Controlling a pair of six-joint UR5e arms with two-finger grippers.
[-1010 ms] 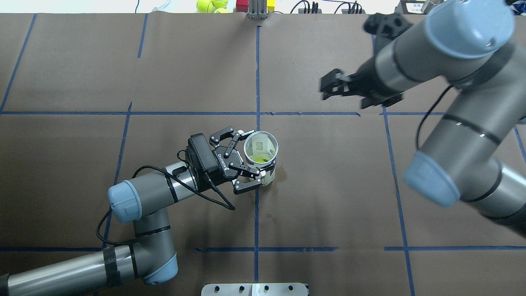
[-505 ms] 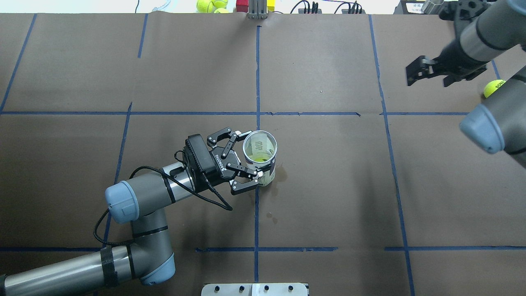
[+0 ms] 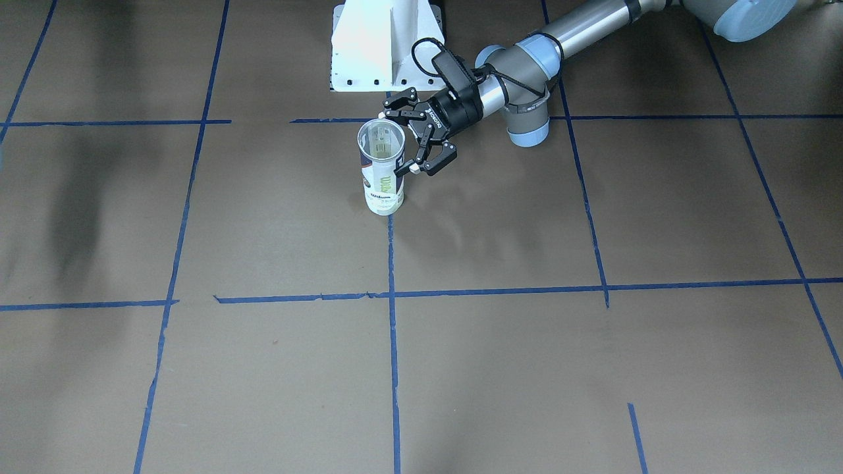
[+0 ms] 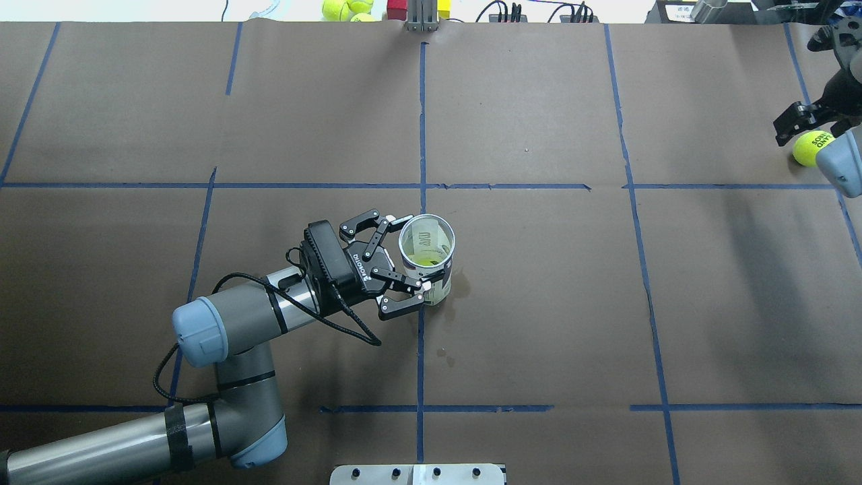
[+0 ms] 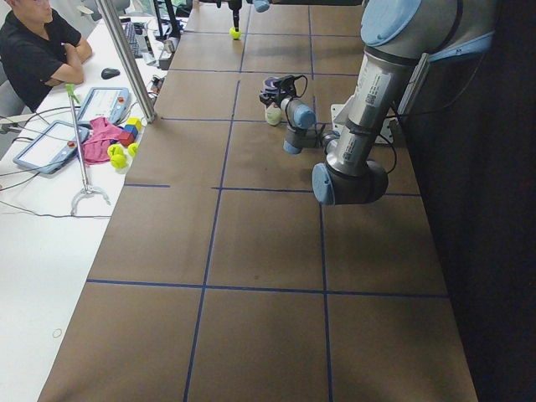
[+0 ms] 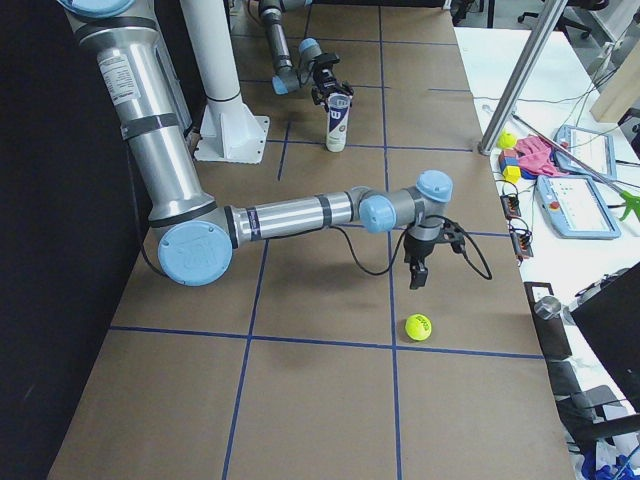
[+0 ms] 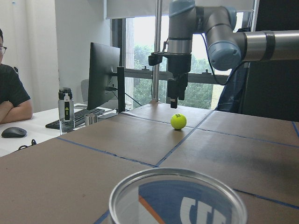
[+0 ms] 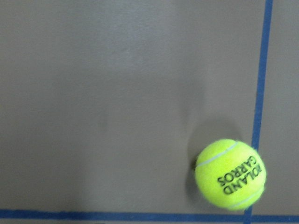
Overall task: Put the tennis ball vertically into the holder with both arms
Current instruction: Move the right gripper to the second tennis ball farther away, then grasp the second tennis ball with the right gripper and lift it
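Observation:
The holder (image 4: 427, 264) stands upright near the table's centre, also in the front view (image 3: 382, 164) and the right view (image 6: 339, 118). A yellow-green ball (image 4: 424, 260) lies in its bottom. My left gripper (image 4: 415, 257) is open; its fingers straddle the holder's side and I cannot tell if they touch it. A loose tennis ball (image 4: 806, 148) with black lettering lies at the far right, also in the right wrist view (image 8: 229, 173). My right gripper (image 4: 811, 126) is open and empty, pointing down just above and beside that ball (image 7: 178, 121).
The white robot base (image 3: 385, 46) stands on the near side of the holder. Spare tennis balls (image 4: 347, 8) and coloured blocks lie beyond the table's far edge. A metal post (image 6: 530, 80), tablets and a seated operator (image 5: 33, 50) are along that side.
My right arm has swung from the middle of the table to the far right, bringing its gripper over the loose ball. My left arm has shifted back slightly. The holder has not moved.

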